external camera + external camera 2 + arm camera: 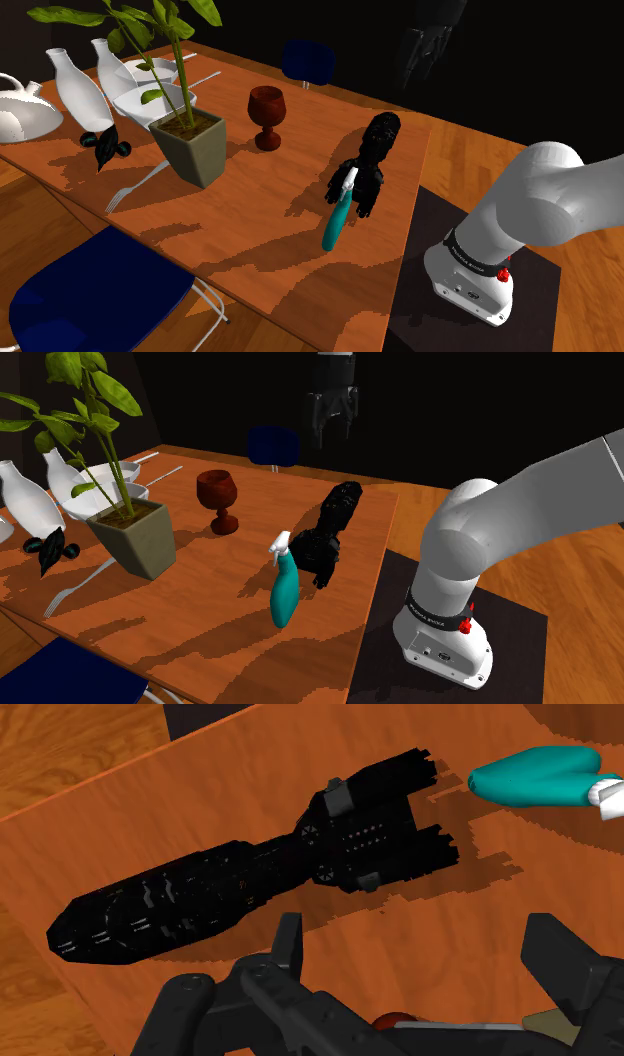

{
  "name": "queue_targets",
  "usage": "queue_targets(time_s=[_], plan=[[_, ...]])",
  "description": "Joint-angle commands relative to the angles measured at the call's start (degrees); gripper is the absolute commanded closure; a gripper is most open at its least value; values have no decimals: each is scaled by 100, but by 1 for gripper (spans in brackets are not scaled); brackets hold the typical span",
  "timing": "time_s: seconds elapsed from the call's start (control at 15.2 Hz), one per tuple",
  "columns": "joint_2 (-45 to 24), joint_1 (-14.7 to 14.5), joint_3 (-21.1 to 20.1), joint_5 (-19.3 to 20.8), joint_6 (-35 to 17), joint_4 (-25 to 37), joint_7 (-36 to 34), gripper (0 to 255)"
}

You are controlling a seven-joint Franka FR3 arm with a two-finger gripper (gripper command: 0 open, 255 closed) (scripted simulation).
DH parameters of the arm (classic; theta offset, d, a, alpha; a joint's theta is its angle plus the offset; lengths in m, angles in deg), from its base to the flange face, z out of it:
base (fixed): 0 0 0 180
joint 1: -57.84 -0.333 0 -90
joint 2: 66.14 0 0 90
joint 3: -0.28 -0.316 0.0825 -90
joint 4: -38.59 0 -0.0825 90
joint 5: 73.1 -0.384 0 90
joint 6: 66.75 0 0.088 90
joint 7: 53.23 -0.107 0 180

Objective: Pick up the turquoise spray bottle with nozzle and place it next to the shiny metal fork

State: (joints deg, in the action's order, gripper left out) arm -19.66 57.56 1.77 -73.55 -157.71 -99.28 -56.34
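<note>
– Left to right?
– Fork [135, 187] flat on the wooden table [250, 230], potted plant [190, 150], dark goblet [267, 115] – then the turquoise spray bottle [336, 218], standing just beside a long black model [378, 150], well apart from the fork.
– The gripper [333, 430]?
– Raised above the table, fingers parted, holding nothing.

The turquoise spray bottle [336, 222] with a white nozzle stood upright on the wooden table [250, 235], well apart from the grey fork [135, 187], which lay flat just beside a square plant pot [195, 150].
</note>
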Motion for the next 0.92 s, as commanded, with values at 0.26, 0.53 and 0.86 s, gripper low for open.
queue_targets(time_s=[0.26, 0.53, 0.86], plan=[[412, 223, -569, -582, -320, -706, -1449, 0], [640, 378, -1243, -1277, -729, -1248, -2907, 0], [560, 513, -2209, -2215, -1423, -1645, -4732, 0]])
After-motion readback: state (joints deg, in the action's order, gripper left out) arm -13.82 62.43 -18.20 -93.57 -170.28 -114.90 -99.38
